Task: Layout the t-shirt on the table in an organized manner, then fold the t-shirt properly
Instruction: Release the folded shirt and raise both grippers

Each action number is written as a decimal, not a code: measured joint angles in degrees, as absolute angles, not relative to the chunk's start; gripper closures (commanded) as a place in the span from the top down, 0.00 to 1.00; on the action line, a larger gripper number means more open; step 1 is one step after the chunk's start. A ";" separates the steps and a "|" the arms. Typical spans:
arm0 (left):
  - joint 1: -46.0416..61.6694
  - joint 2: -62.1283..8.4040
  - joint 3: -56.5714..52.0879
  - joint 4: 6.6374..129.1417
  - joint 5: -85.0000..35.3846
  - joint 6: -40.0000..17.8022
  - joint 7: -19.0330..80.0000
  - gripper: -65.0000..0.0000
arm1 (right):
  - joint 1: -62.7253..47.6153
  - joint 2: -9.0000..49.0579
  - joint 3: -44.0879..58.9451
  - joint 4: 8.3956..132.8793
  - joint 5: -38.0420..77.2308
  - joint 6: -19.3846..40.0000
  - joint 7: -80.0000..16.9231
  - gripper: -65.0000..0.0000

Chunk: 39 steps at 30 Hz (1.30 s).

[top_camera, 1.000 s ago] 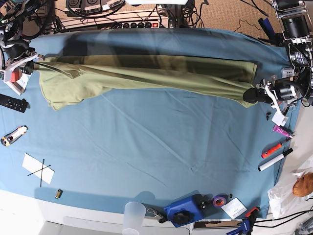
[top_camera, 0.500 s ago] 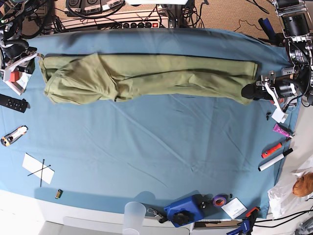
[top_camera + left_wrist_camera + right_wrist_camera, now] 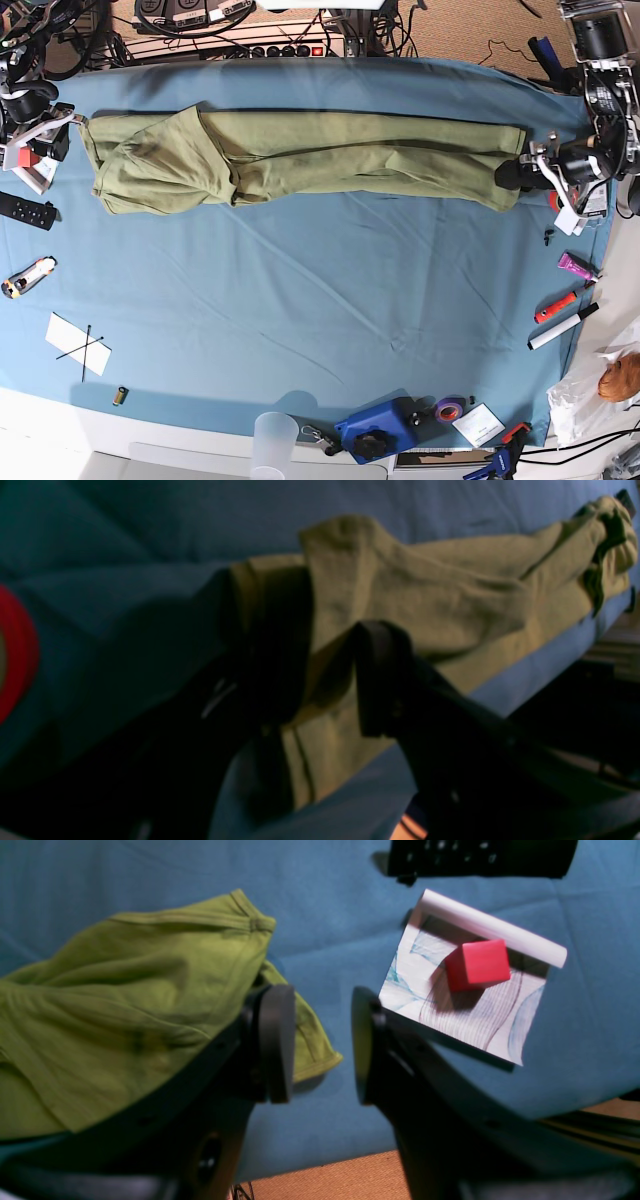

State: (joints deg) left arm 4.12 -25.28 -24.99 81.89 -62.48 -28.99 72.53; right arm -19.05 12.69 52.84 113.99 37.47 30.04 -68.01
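Note:
The olive-green t-shirt (image 3: pixel 300 150) lies stretched in a long band across the far part of the table (image 3: pixel 320 300), bunched and doubled over at its left end. In the base view my left gripper (image 3: pixel 515 173) stands at the shirt's right end. The left wrist view has it (image 3: pixel 332 640) open, its dark fingers (image 3: pixel 380 680) apart over the t-shirt (image 3: pixel 450 595). My right gripper (image 3: pixel 74 123) is at the shirt's left end. It (image 3: pixel 317 1040) is open, with bare blue cloth between its fingers and the t-shirt (image 3: pixel 125 1000) corner lying beside one finger.
A red cube (image 3: pixel 477 965) sits on a printed sheet beside a black remote (image 3: pixel 25 210). A red tape roll (image 3: pixel 15 645) lies near my left gripper. Markers (image 3: pixel 565 325) lie at the right edge. A blue device (image 3: pixel 380 430) and a plastic cup (image 3: pixel 275 440) stand at the front.
Both grippers have opened and let go of the shirt. The shirt has dropped from its taut, lifted stretch onto the table, its left flap now folded over on itself.

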 measured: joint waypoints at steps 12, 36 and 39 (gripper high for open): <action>4.78 -20.03 -25.36 82.87 -57.34 -23.99 68.58 0.26 | -19.05 12.73 52.84 113.99 37.50 30.04 -67.83 0.30; -0.30 -31.99 -24.56 81.71 -47.18 -22.46 72.60 0.00 | -19.05 12.86 52.84 113.99 37.50 30.04 -65.43 0.30; -1.17 -32.91 -24.77 81.76 -47.16 -22.26 72.55 0.00 | -19.05 12.86 52.84 113.99 37.47 30.04 -65.30 0.30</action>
